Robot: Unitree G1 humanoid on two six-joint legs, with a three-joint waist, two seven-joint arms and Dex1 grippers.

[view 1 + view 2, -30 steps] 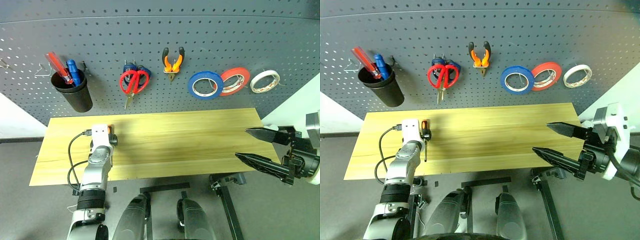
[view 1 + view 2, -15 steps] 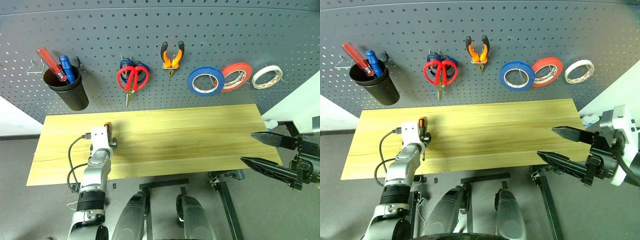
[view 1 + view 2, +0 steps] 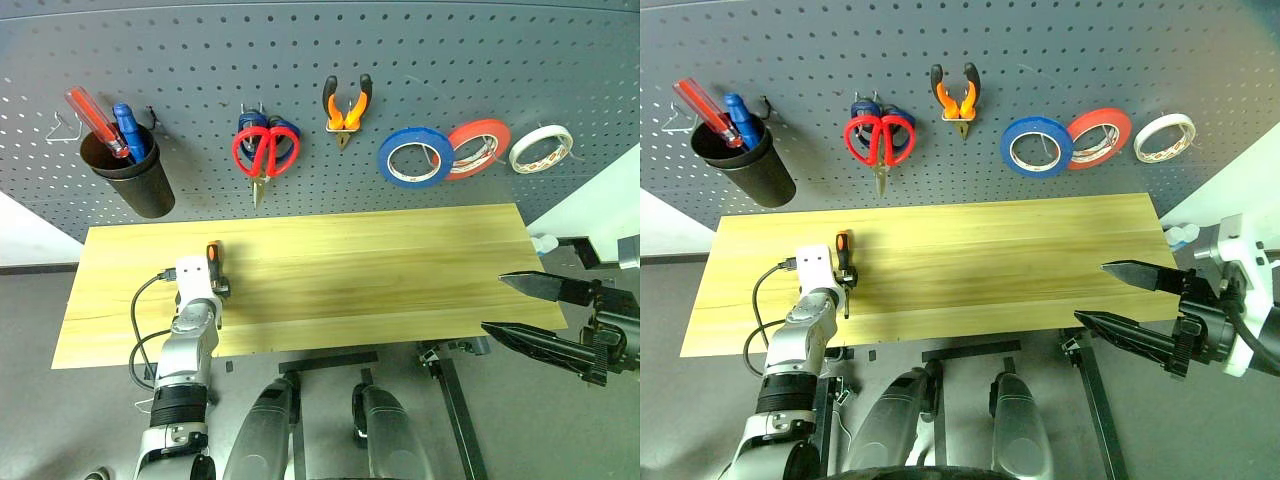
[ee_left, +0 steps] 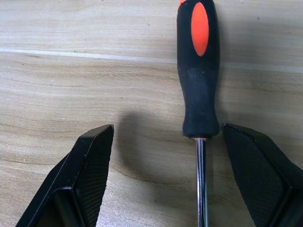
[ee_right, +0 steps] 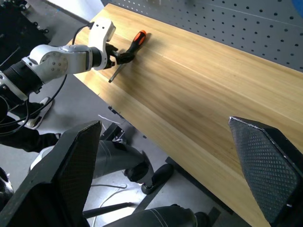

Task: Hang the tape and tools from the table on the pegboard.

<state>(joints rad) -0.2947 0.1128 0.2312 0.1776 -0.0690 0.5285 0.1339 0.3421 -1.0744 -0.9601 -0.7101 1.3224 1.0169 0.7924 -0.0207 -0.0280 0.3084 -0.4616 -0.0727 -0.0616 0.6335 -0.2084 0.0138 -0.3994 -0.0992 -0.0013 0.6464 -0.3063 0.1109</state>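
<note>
- My left gripper [image 4: 161,156] rests spread open on the table [image 3: 380,270] near its left end, fingers either side of the screwdriver [image 4: 199,71], gripping nothing.
- The screwdriver lies flat on the wood, handle toward the pegboard [image 3: 420,60].
- My right gripper [image 3: 520,307] hangs released off the table's right front corner.
- Red-handled scissors [image 3: 266,152], pliers [image 3: 346,108] and whitish tape [image 3: 540,148] hang on the pegboard.

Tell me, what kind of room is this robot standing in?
Probably a workshop or tool bench corner. A dark grey pegboard carries hanging scissors, pliers and rolls of tape, and a plain wooden table stands below it with a screwdriver lying on it.
</note>
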